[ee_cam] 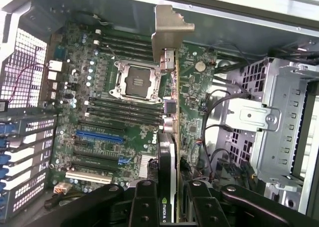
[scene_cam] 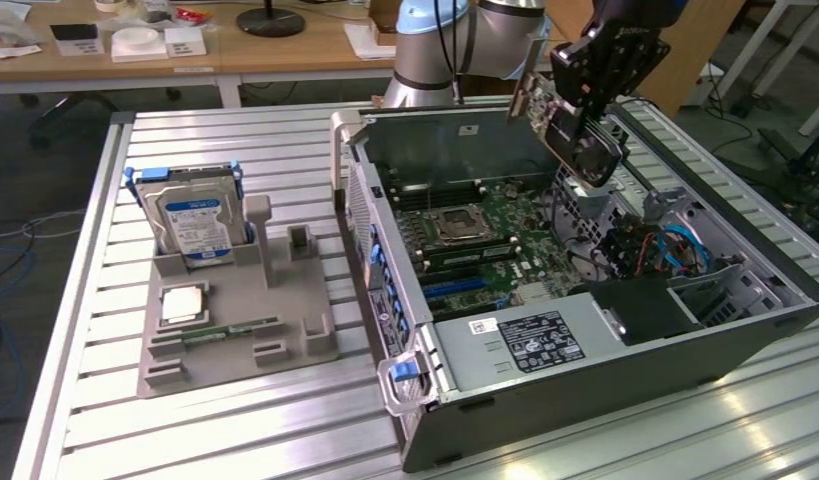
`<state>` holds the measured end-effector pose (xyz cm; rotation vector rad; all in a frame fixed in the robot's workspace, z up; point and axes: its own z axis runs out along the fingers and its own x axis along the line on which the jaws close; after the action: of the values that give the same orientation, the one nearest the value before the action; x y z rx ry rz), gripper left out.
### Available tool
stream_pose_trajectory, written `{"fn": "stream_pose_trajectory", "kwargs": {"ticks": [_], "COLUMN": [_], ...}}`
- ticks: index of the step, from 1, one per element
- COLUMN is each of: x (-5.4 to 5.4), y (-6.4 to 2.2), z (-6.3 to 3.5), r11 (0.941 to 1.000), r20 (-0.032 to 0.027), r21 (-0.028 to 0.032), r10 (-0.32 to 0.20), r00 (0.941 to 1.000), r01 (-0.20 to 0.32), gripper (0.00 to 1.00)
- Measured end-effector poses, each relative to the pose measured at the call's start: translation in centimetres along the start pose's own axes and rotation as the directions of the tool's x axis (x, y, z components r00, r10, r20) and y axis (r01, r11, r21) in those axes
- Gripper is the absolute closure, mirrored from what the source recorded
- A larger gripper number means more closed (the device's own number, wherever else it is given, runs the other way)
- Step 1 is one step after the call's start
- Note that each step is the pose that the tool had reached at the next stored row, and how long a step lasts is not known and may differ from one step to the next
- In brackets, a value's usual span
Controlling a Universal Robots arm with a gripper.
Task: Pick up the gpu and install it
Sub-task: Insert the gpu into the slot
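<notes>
My gripper (scene_cam: 596, 100) is shut on the gpu (scene_cam: 589, 150), a flat black card with a round fan. The card hangs in the air over the far right part of the open computer case (scene_cam: 583, 345). In the wrist view the gpu (ee_cam: 169, 152) shows edge-on, its silvery bracket (ee_cam: 169, 30) at the far end. My gripper (ee_cam: 167, 202) clamps it between black fingers (ee_cam: 144, 207). Beneath it lies the green motherboard (ee_cam: 94, 152) with its CPU socket (ee_cam: 135, 81) and a blue slot (ee_cam: 99, 135). The card's edge is above the board, apart from it.
A grey fixture (scene_cam: 236, 345) at the exterior view's left holds a hard drive (scene_cam: 196, 225), a square chip (scene_cam: 182, 302) and a green memory stick (scene_cam: 229, 328). Inside the case, a metal drive cage (ee_cam: 269, 122) and loose cables (scene_cam: 669, 245) stand beside the card.
</notes>
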<state>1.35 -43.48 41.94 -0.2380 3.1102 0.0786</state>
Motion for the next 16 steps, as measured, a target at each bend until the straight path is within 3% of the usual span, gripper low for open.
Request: {"fn": "stream_pose_trajectory", "kwargs": {"ticks": [16], "x": [0.02], "y": [0.00], "z": [0.03], "r11": [0.9984], "r20": [-0.0027], "r21": [-0.0015], "r10": [-0.057], "r00": [0.9984], "r01": [0.057], "gripper": [0.73]}}
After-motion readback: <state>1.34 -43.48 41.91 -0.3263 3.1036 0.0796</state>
